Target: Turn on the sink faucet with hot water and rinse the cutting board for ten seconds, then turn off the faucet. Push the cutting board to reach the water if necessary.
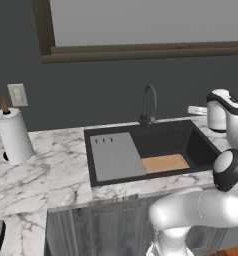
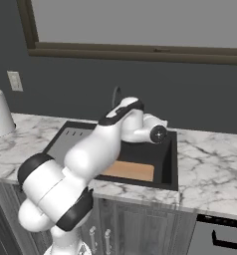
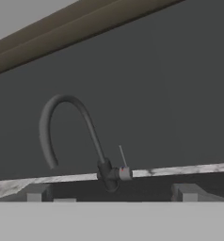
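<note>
White robot arm (image 2: 85,154) bends over the marble table (image 1: 56,165) edge, partly hiding the large black rectangular sink (image 1: 201,145). Inside it, the thin tan wooden cutting board (image 1: 165,163) lies flat beside a grey slotted panel (image 1: 116,156). Beyond, the pincer (image 3: 111,200), spread wide and empty, faces the slim dark gooseneck faucet (image 3: 71,136). A paper towel roll (image 1: 13,136) stands far left.

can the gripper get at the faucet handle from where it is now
Probably yes. In the hand view the open gripper faces the sink faucet head on, its thin handle upright at the base, with nothing between them. The cutting board lies low in the sink, out of the way.
</note>
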